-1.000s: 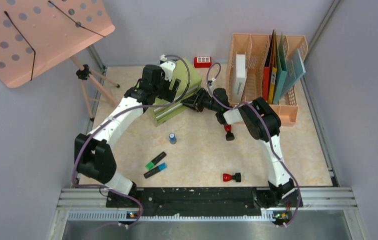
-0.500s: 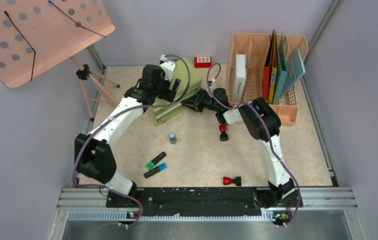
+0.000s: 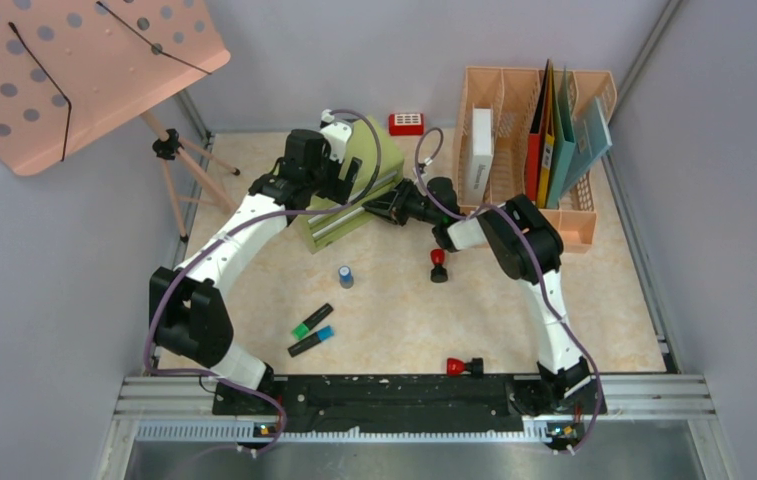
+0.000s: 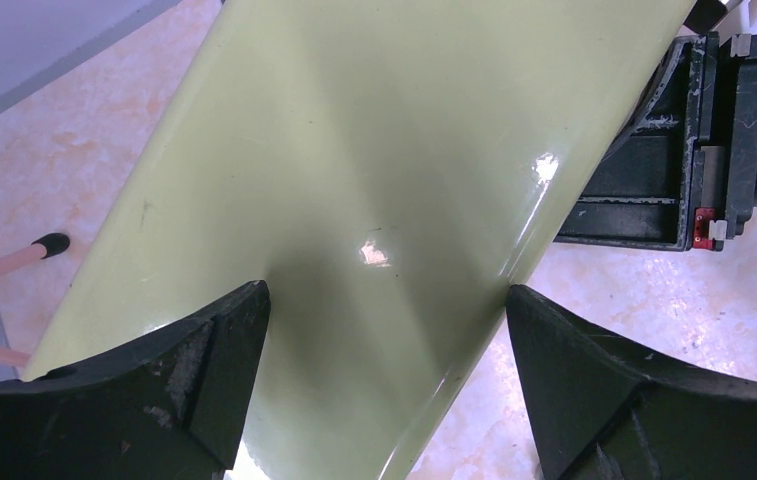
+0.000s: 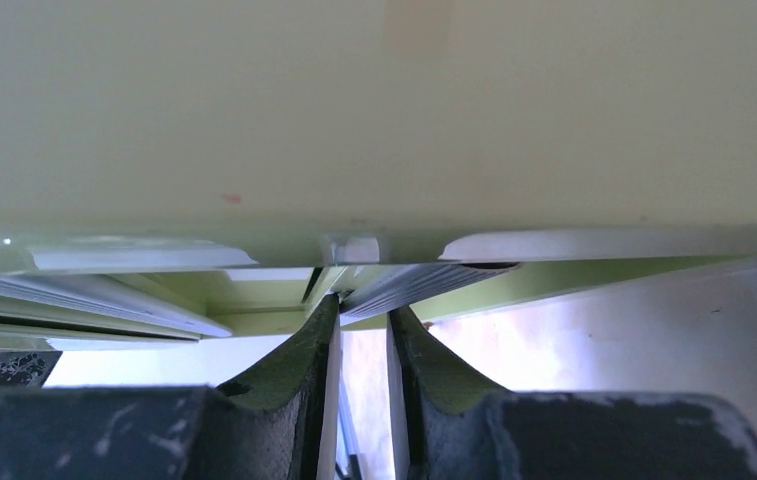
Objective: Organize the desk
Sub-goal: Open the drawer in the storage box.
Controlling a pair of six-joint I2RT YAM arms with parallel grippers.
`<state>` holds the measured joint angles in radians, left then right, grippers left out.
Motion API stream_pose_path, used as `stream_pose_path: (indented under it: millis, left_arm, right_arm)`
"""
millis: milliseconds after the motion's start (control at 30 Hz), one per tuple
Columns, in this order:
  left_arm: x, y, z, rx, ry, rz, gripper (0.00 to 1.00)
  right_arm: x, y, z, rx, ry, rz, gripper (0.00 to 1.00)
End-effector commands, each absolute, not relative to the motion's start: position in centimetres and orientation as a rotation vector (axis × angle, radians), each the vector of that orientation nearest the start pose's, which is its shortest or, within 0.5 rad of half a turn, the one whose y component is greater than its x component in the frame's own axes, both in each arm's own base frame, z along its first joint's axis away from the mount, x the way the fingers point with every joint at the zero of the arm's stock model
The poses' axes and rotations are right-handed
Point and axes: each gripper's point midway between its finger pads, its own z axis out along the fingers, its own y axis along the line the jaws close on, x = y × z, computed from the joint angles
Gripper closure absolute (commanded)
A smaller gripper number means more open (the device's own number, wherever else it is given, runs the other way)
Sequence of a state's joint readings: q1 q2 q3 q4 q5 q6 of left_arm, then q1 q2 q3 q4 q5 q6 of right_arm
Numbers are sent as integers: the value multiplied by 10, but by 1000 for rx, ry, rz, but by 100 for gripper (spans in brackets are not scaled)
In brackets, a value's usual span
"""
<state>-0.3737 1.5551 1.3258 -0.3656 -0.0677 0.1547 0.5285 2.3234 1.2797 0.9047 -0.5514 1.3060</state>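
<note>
Two grippers are seen at the green cabinet at the back of the desk: the left gripper is spread wide astride it; the right gripper is narrowed at its drawer front, grip unclear.

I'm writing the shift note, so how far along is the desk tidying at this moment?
Done: the books stand filed in the peach rack. In hand: both arms work at the green drawer cabinet; the left tool straddles its top, open, and the right tool is nearly closed at its drawer front. Left: two stamps, two highlighters and a small blue cap lie loose on the desk.
</note>
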Motion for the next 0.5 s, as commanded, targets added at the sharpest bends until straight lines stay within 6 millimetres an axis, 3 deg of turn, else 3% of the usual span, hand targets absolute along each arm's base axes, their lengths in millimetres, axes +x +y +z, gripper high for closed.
stream_pose_path:
  millis: [0,467]
  left_arm:
    - [373,-135,118,554,2461,-86,8]
    - [374,-135,115,555,2467,-84,8]
  right_arm:
    - [418,406,101,247,2024,1743,100]
    - [414,402,105,208,2046,1742,100]
